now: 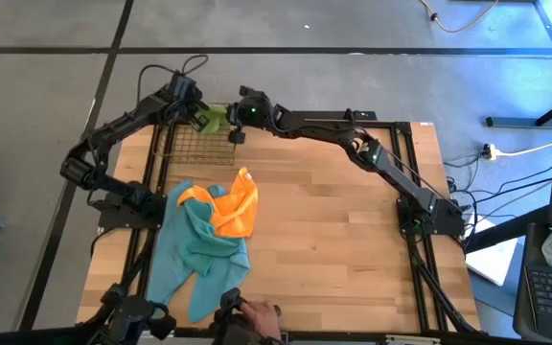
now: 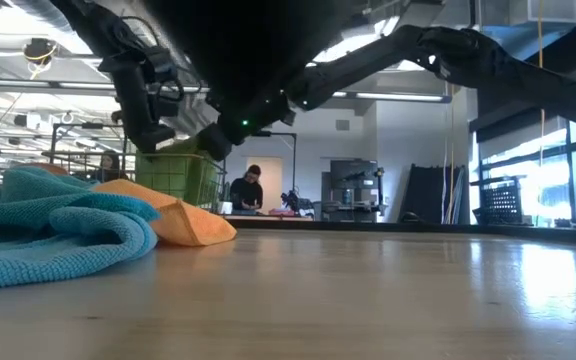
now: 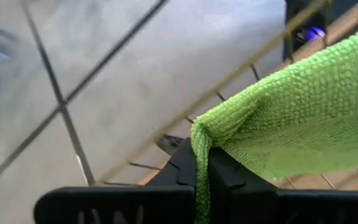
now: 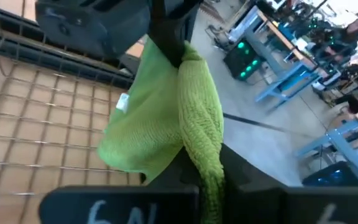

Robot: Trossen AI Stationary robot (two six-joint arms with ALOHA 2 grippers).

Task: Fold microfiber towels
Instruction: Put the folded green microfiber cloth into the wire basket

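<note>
A lime green towel (image 1: 214,120) hangs bunched between my two grippers above the wire basket (image 1: 195,146) at the table's far left. My left gripper (image 1: 197,113) is shut on one end of it, and my right gripper (image 1: 235,115) is shut on the other. The towel also shows in the left wrist view (image 3: 303,106) and the right wrist view (image 4: 157,118). An orange towel (image 1: 233,204) lies crumpled on top of teal towels (image 1: 195,251) at the table's left near side. The orange towel (image 2: 173,215) and the teal towels (image 2: 48,225) also show in the low view. My left gripper pinches a folded edge of the green towel (image 3: 199,144) between its two fingers. The cloth spreads away from the fingers, clear of the table. My right gripper pinches a bunched fold of the green towel (image 4: 199,146) between its two fingers, several layers thick. The towel runs from there to my left gripper (image 4: 166,37), slack and clear of the basket floor.
The wire basket (image 4: 23,118) stands under the held towel at the far left corner. The right half of the wooden table (image 1: 353,240) is bare. A person (image 1: 257,316) shows at the table's near edge, and another person (image 2: 251,190) is far off in the room.
</note>
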